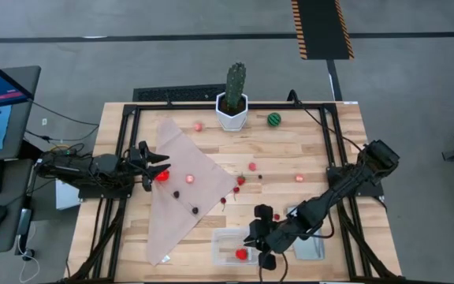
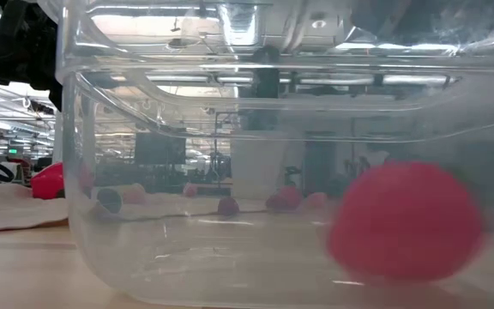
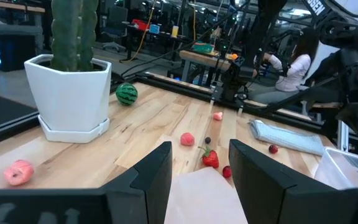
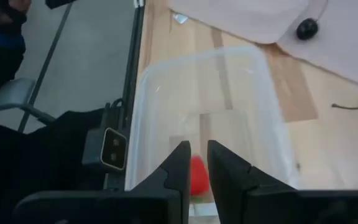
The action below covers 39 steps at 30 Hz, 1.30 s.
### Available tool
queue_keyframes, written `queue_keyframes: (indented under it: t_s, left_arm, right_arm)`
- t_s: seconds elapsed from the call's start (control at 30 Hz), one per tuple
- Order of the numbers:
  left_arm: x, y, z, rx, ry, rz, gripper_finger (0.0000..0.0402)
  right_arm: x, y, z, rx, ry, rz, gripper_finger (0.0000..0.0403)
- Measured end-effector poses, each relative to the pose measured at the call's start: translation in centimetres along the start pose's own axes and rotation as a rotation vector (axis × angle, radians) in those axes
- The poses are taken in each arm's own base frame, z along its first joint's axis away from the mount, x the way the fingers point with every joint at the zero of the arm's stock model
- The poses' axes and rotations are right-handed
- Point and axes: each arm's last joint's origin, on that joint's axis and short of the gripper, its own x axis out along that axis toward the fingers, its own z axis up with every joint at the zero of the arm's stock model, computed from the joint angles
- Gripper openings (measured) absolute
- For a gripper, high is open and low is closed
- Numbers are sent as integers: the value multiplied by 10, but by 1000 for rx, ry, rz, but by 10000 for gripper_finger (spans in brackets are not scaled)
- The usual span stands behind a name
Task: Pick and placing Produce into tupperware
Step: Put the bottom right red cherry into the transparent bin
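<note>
My right gripper (image 1: 260, 237) (image 4: 196, 163) hangs over the clear tupperware tub (image 1: 225, 237) (image 4: 166, 68), its fingers only a narrow gap apart and nothing between them. One red strawberry (image 1: 242, 254) (image 2: 401, 223) (image 4: 197, 177) is inside the tub, below the fingers. My left gripper (image 1: 162, 166) (image 3: 201, 165) is open, high over the beige cloth (image 1: 184, 185). A red strawberry (image 1: 162, 177) lies on the cloth below its fingertips and is hidden in the left wrist view. Pink bits (image 1: 189, 179), dark cherries (image 1: 176, 194), another strawberry (image 1: 240, 181) (image 3: 210, 158) and the green striped ball (image 1: 274, 119) (image 3: 127, 94) lie scattered on cloth and table.
A tall cactus in a white pot (image 1: 233, 99) (image 3: 73, 62) stands at the table's far edge. A folded grey-blue cloth (image 1: 310, 244) (image 3: 284, 137) lies right of the tub, partly under my right arm. A dark frame runs round the table. People sit in the room beyond.
</note>
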Motion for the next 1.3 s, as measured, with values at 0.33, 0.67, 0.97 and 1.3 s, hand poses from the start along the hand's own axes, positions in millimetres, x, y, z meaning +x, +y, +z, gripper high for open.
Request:
queue_keyframes:
  t_s: [0.33, 0.67, 0.97, 1.3]
  left_arm:
    - [0, 0, 0, -2, -1, 0, 149]
    - [0, 0, 0, -28, 0, 2, 149]
    - [0, 0, 0, -51, -2, 6, 149]
    - [0, 1, 1, -51, -12, 43, 149]
  right_arm:
    - [-34, -41, 21, -24, 60, -189, 81]
    - [-54, -101, 28, 35, 151, -562, 133]
    - [-39, -139, 13, 149, 457, -607, 277]
    - [-45, -115, -8, 257, 616, -571, 286]
